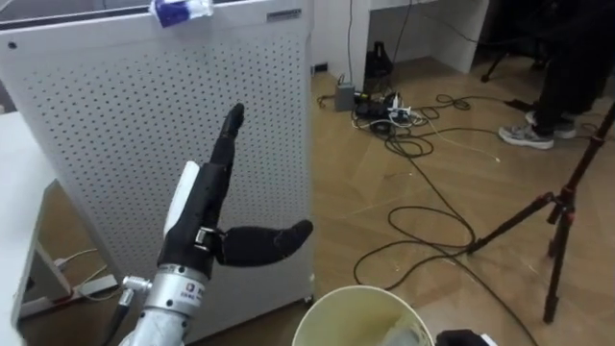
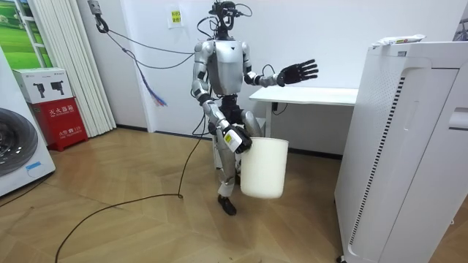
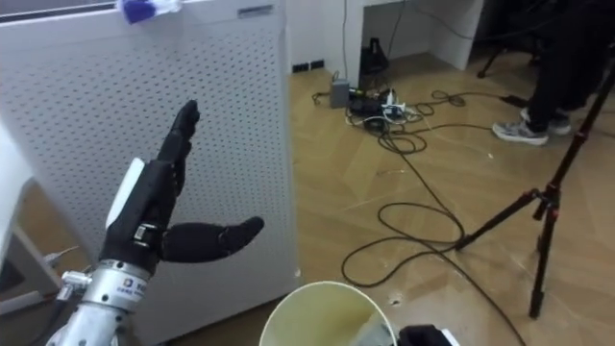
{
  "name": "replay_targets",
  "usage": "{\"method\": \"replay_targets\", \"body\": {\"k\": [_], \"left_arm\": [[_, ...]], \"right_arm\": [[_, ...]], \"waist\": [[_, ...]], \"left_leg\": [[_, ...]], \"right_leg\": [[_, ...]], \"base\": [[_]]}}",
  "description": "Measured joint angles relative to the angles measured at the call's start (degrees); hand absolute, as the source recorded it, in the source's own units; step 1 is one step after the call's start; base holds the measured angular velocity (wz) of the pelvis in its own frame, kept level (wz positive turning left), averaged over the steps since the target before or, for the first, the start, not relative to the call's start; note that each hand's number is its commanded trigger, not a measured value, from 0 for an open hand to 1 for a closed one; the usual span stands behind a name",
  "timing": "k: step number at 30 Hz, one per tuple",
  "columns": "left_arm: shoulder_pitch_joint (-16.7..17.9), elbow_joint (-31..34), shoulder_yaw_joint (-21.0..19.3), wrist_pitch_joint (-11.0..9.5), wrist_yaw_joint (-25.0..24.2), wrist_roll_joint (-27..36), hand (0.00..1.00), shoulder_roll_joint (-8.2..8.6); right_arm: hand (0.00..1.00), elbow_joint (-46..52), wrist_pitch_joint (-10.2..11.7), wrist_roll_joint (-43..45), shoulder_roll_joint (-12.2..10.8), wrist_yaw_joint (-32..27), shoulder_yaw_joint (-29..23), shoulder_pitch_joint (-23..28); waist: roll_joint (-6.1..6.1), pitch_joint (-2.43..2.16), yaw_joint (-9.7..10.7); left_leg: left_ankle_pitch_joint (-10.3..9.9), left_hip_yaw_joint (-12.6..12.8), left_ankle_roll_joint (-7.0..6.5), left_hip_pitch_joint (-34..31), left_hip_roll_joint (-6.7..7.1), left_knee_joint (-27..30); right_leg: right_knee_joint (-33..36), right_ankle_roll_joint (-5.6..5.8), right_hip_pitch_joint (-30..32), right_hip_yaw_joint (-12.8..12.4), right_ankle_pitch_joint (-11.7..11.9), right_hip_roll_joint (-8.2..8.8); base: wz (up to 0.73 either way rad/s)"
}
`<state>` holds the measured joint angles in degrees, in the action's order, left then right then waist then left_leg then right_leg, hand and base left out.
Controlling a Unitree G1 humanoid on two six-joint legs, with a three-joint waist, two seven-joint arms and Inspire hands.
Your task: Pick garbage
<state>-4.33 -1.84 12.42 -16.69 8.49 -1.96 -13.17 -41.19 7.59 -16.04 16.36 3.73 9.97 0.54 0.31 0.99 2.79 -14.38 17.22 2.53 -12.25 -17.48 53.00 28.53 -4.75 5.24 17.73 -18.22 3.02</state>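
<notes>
A crumpled blue and white wrapper [image 1: 181,10] [image 3: 144,9] lies on top of a tall white perforated cabinet [image 1: 125,115] [image 2: 395,146]. My left hand [image 1: 202,207] [image 3: 144,207] [image 2: 296,71] is raised in front of the cabinet's face, below the wrapper, open with straight fingers and the thumb spread out. It holds nothing. A white bucket [image 1: 360,293] [image 3: 322,286] [image 2: 263,168] hangs low in front of me, and my right hand [image 2: 238,140] [image 1: 466,338] grips its rim. I stand facing the cabinet, beside a white table [image 2: 307,95].
Black cables [image 1: 413,125] snake across the wooden floor to the right of the cabinet. A black tripod [image 1: 557,207] stands at the right, and a person's legs and shoe [image 1: 527,135] are behind it. The table's edge [image 1: 14,173] is at my left.
</notes>
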Motion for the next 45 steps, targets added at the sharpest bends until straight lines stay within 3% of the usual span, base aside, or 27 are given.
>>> {"method": "replay_targets", "body": {"k": [1, 2, 3, 4, 5, 6, 7, 8, 9, 10, 11, 12, 14, 15, 17, 20, 23, 25, 30, 32, 35, 45], "left_arm": [[0.3, 0.0, -0.2, 0.0, 0.1, -0.4, 0.00, -0.03], [0.5, 0.0, -0.3, 0.0, 0.1, -1.0, 0.00, -0.04], [0.6, 0.0, -0.6, 0.0, 0.6, -1.5, 0.00, -0.11], [0.6, 0.1, -0.8, 0.0, 1.6, -1.6, 0.00, -0.07], [0.6, 0.3, -0.8, 0.0, 2.1, -1.6, 0.00, -0.06], [0.9, 0.4, -1.0, 0.0, 2.7, -1.9, 0.00, -0.14], [1.0, 0.5, -0.9, 0.0, 3.2, -3.1, 0.00, -0.02], [1.0, 0.6, -0.9, -0.1, 3.4, -4.0, 0.00, 0.06], [1.0, 0.7, -0.9, -0.3, 3.5, -5.1, 0.00, 0.04], [1.5, 0.7, -1.2, -0.7, 3.9, -5.1, 0.00, -0.20], [1.6, 0.7, -1.8, -0.9, 4.1, -4.9, 0.00, -0.51], [1.7, 0.6, -3.0, -1.0, 4.5, -4.7, 0.00, -0.90], [1.4, 1.1, -2.7, -1.5, 4.4, -4.5, 0.00, -0.90], [1.4, 1.2, -2.7, -2.2, 4.6, -4.6, 0.00, -1.07], [1.4, 1.2, -2.7, -2.2, 5.1, -5.1, 0.00, -1.04], [1.4, 1.5, -2.7, -2.2, 6.8, -6.1, 0.00, -1.10], [1.4, 1.9, -2.8, -2.5, 9.0, -7.9, 0.00, -1.27], [1.2, 2.5, -3.0, -2.6, 10.9, -10.3, 0.00, -1.46], [1.4, 5.1, -3.7, -4.0, 15.4, -12.8, 0.00, -2.30], [1.5, 5.3, -4.7, -4.9, 16.7, -14.0, 0.00, -2.31], [2.0, 7.6, -6.2, -5.0, 18.8, -16.5, 0.00, -2.33], [3.4, 14.3, -7.6, -6.2, 20.2, -19.2, 0.00, -2.36]], "right_arm": [[1.00, -0.4, 0.0, 0.1, 0.2, 0.1, 0.1, 0.1], [1.00, -0.7, 0.0, 0.2, 0.2, -0.1, 0.1, 0.2], [1.00, -0.8, 0.0, 0.2, 0.2, -0.7, -0.1, 0.5], [1.00, -0.8, 0.0, 0.2, 0.4, -1.3, -0.2, 0.6], [1.00, -0.8, 0.0, 0.2, 0.6, -1.4, -0.2, 0.6], [1.00, -1.0, 0.0, 0.2, 0.4, -1.6, -0.2, 1.1], [1.00, -0.9, 0.2, 0.3, 0.5, -1.6, -0.5, 1.9], [1.00, -0.9, 0.3, 0.4, 0.6, -1.7, -0.8, 2.3], [1.00, -0.9, 0.6, 0.5, 0.7, -1.8, -1.3, 3.0], [1.00, -0.7, 0.8, 0.6, 0.4, -1.8, -1.1, 2.8], [1.00, -0.1, 1.1, 0.6, 0.3, -1.8, -0.7, 2.6], [1.00, 1.7, 1.8, 0.6, 0.4, -1.8, -0.2, 3.4], [1.00, 2.5, 2.4, 0.5, 0.4, -2.0, 0.1, 4.8], [1.00, 2.5, 2.4, 0.5, 0.3, -2.0, 0.1, 4.8], [1.00, 2.4, 2.4, 0.4, 0.2, -2.2, -0.1, 4.8], [1.00, 2.4, 2.4, 0.4, -0.2, -2.6, 0.0, 4.8], [1.00, 2.3, 2.3, 0.2, -0.4, -3.7, -0.1, 4.8], [1.00, 2.5, 2.3, 0.2, -0.5, -4.1, -0.1, 4.8], [1.00, 3.7, 2.3, 0.3, -0.5, -4.1, -0.5, 4.8], [1.00, 3.9, 2.4, 0.7, -0.5, -3.6, -0.5, 4.8], [1.00, 3.9, 2.4, 0.8, -0.5, -2.3, -0.8, 5.1], [1.00, 3.9, 2.4, 0.9, -0.3, -0.5, -1.4, 5.3]], "waist": [[-0.33, 0.12, -0.1], [-0.41, 0.09, -0.1], [-0.48, 0.05, -0.3], [-0.34, -0.04, -0.8], [-0.22, -0.11, -1.0], [-0.99, -0.64, -1.5], [-1.19, -0.97, -1.3], [-1.18, -0.94, -1.4], [-0.90, -0.81, -2.0], [-0.38, -0.67, -3.4], [-0.29, -0.67, -3.8], [0.46, -0.95, -2.9], [0.54, -1.03, -1.5], [0.19, -0.80, -1.3], [0.17, -0.77, -0.7], [-0.28, -0.45, -0.2], [-0.76, -0.14, -0.1], [-0.61, -0.11, 0.1], [-0.46, -0.11, -1.5], [-0.37, -0.15, -1.5], [-0.37, -0.16, -1.7], [-0.48, -0.39, -3.2]], "left_leg": [[-1.0, 0.0, 0.40, -1.4, 1.34, -4.5], [-1.0, 0.1, 0.51, -2.1, 1.90, -7.1], [-0.8, -0.2, 0.60, -3.1, 3.41, -13.4], [1.1, -0.4, 0.68, -3.4, 4.99, -20.7], [3.6, -0.7, -0.20, -3.6, 5.76, -23.9], [5.8, -1.8, -1.35, -2.8, 7.64, -25.7], [6.3, -2.5, -1.79, -1.2, 9.33, -27.7], [6.5, -2.8, -1.97, -0.3, 9.88, -28.8], [6.7, -5.2, -1.81, 1.3, 10.65, -30.6], [7.2, -10.2, -1.04, 2.0, 11.08, -31.4], [7.3, -11.4, -0.65, 1.9, 11.19, -31.6], [7.2, -11.8, 0.22, 1.2, 11.12, -31.9], [7.3, -10.4, 0.44, 2.4, 11.50, -33.8], [7.3, -9.7, 0.43, 3.3, 11.58, -34.7], [7.3, -9.6, 0.43, 4.4, 12.22, -35.8], [6.5, -9.4, -0.86, 4.8, 13.58, -35.6], [6.0, -9.5, -2.45, 4.4, 15.77, -35.4], [5.4, -11.5, -3.57, 3.1, 17.25, -33.6], [5.2, -13.6, -4.37, 1.9, 18.25, -32.4], [5.3, -14.2, -4.45, 2.3, 18.49, -32.7], [5.5, -15.0, -4.22, 3.1, 19.02, -33.3], [6.2, -15.0, -3.16, 4.1, 18.30, -34.7]], "right_leg": [[-1.2, 0.06, -0.9, -0.1, 0.0, -0.04], [-2.0, 0.10, -1.5, -0.1, 0.1, -0.08], [-3.1, 0.40, -2.5, -0.1, 0.1, -0.13], [-3.9, 0.89, -3.3, -0.3, 0.2, -0.13], [-3.9, 1.29, -3.7, -0.4, 0.0, -0.12], [-4.0, 2.47, -4.3, -0.5, -0.3, 1.01], [-4.8, 3.66, -5.1, -0.4, 0.4, 1.88], [-5.0, 4.31, -5.2, -0.3, 0.8, 2.16], [-3.6, 5.91, -4.5, -0.3, 0.9, 2.85], [-5.6, 6.39, -2.8, -1.4, 0.8, 2.81], [-8.3, 6.20, -1.6, -2.2, 1.6, 2.78], [-8.6, 4.67, -1.4, -1.7, 6.0, 3.01], [-8.8, 4.68, -2.3, 0.1, 6.1, 3.05], [-9.0, 4.74, -2.9, 0.2, 6.0, 3.05], [-8.7, 5.26, -3.7, 1.3, 5.7, 3.69], [-7.7, 6.30, -4.7, 2.8, 4.9, 5.21], [-7.7, 7.81, -5.8, 2.9, 4.0, 6.71], [-8.3, 8.98, -6.4, 2.5, 3.7, 7.34], [-11.3, 10.12, -7.7, -0.4, 4.2, 6.80], [-12.5, 10.23, -8.5, -0.5, 4.3, 6.59], [-14.2, 10.19, -10.1, -0.6, 4.4, 6.06], [-16.8, 9.42, -11.7, -0.9, 4.8, 4.69]], "base": [[0.00], [0.00], [-0.09], [-0.15], [-0.28], [-0.05], [0.05], [0.10], [-0.40], [-0.67], [-0.56], [0.00], [0.28], [0.18], [0.27], [0.36], [0.35], [0.42], [0.31], [0.19], [0.13], [0.02]]}}
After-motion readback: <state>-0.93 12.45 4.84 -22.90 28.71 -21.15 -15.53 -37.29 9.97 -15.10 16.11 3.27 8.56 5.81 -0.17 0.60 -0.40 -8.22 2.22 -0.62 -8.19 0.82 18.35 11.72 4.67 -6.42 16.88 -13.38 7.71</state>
